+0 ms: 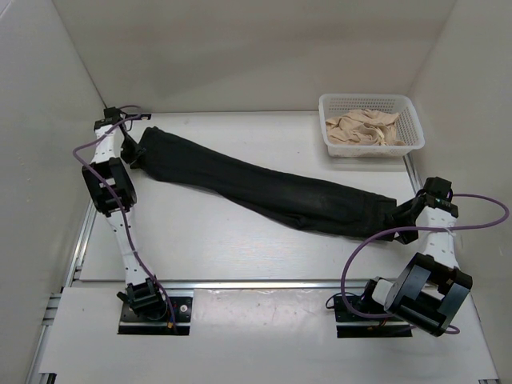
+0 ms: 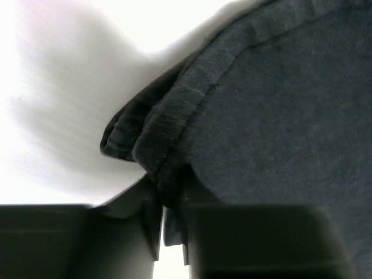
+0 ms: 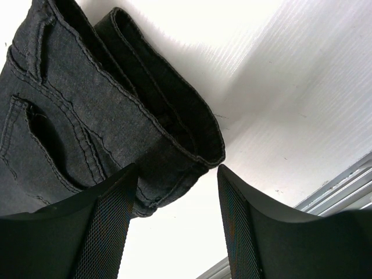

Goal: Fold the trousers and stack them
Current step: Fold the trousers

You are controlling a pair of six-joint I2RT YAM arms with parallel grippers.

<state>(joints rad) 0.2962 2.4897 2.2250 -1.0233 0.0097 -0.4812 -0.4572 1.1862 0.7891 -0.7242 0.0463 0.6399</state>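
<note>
Trousers (image 1: 264, 188) aslant (left jaws on hem (image 2: 174, 125))

I see a white plastic basket (image 1: 372, 150) sitting in the far right corner of the white table (image 1: 208, 232), with crumpled beige cloth (image 1: 364, 128) heaped inside it. A metal rail (image 1: 256, 282) runs along the table's near edge, and plain white walls (image 1: 240, 56) close in the left, far and right sides

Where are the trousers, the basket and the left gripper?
trousers (image 1: 264, 188): top view, middle of the legs.
basket (image 1: 368, 97): top view, far rim.
left gripper (image 2: 170, 203): left wrist view, between fingertips pinching the stitched fabric edge.
</note>
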